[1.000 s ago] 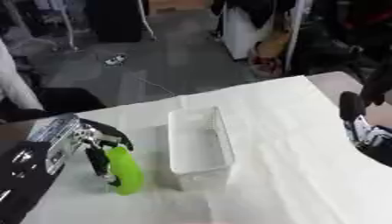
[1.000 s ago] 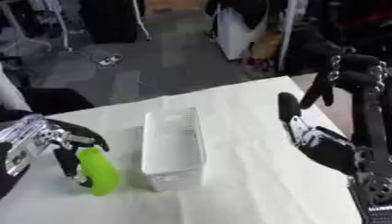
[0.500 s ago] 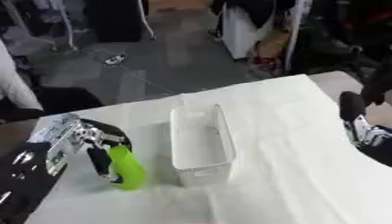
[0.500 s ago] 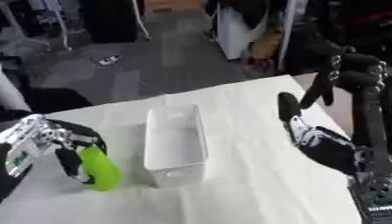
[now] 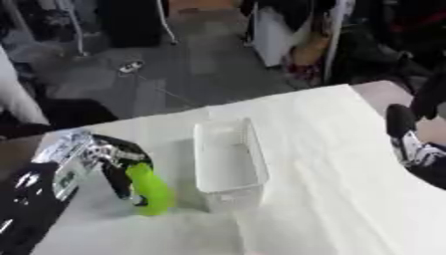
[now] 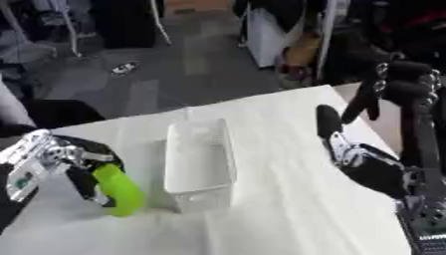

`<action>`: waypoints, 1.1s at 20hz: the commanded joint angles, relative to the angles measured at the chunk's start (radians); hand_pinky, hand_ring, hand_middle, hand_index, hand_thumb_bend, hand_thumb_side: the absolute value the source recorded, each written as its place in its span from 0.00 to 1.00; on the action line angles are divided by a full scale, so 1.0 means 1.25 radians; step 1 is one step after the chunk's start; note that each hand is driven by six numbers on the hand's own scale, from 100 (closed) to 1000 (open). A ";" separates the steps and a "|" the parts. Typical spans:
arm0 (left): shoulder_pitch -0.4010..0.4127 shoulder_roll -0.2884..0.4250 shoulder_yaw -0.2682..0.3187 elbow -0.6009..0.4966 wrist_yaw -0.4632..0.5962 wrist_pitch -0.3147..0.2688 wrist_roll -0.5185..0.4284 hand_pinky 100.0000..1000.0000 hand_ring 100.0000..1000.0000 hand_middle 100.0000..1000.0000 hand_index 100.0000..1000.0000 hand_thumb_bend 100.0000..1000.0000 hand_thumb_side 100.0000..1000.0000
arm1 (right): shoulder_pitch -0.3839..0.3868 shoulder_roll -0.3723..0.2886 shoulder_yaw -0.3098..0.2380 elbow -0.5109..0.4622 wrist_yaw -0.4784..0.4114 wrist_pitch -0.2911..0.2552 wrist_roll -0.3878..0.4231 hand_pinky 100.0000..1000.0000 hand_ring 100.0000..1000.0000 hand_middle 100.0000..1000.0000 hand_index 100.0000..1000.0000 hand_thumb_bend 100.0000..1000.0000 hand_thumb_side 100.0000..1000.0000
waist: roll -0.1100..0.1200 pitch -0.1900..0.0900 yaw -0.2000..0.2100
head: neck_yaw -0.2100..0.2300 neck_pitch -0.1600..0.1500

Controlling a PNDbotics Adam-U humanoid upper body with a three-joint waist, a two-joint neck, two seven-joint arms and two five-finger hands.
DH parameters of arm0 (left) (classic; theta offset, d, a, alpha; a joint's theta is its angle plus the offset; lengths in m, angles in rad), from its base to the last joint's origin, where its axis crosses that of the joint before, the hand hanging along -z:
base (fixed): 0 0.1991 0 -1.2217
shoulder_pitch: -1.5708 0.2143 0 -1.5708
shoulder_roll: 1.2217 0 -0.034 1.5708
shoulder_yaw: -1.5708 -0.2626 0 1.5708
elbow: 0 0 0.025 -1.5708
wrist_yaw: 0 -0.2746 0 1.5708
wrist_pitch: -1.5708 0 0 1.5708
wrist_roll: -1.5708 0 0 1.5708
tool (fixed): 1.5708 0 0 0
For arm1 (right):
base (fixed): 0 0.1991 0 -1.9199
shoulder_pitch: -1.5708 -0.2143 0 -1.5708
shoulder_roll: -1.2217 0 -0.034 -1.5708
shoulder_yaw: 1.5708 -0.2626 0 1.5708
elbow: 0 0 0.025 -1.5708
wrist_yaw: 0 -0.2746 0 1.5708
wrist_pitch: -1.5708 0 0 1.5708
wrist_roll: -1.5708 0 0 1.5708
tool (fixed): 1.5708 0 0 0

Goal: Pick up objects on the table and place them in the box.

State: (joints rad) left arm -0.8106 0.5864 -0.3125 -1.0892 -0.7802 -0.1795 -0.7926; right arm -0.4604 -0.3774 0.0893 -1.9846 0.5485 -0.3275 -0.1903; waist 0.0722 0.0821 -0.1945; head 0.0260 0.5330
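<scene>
White cloth-covered surface, running from the near left to the far right, bare over most of its right half. Item one: white rectangular plastic box, open-topped with slatted walls, standing upright near the middle of the surface with its long side running near to far; nothing can be made out inside it. Item two: bright green elongated object, smooth and rounded, held tilted just left of the box's near end, its lower end at or very near the cloth; whether it touches the box wall cannot be told. Left robot hand, black with silver metal parts, at the near left of the surface: fingers curled around the upper part of the green object, dark fingers showing on either side of it. Right robot hand, black with pale markings, at the right edge of the surface, well apart from the box: it stands upright, fingers bent over and curled, holding nothing, with the dark arm and its joints rising behind it. Beyond the far edge of the surface: grey floor with dark furniture and assorted clutter, too blurred to itemise.
</scene>
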 commanded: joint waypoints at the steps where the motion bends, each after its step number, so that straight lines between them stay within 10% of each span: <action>1: -0.011 0.022 0.019 -0.042 0.007 -0.001 0.059 0.00 0.00 0.00 0.09 0.00 0.49 | -0.010 -0.008 -0.005 -0.012 -0.002 0.000 0.000 0.04 0.22 0.22 0.29 0.22 0.38 | -0.004 -0.010 0.001 | -0.004 -0.001; 22: -0.083 0.012 0.063 -0.234 0.040 0.009 0.153 0.00 0.00 0.00 0.07 0.00 0.45 | -0.006 -0.009 -0.008 -0.012 0.001 0.001 -0.004 0.04 0.22 0.22 0.29 0.23 0.38 | -0.003 -0.015 0.005 | 0.000 0.001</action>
State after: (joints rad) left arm -0.8909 0.5858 -0.2413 -1.3606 -0.7413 -0.1658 -0.6181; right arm -0.4591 -0.3774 0.0887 -1.9846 0.5487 -0.3255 -0.1930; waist 0.0722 0.0801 -0.1880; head 0.0256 0.5339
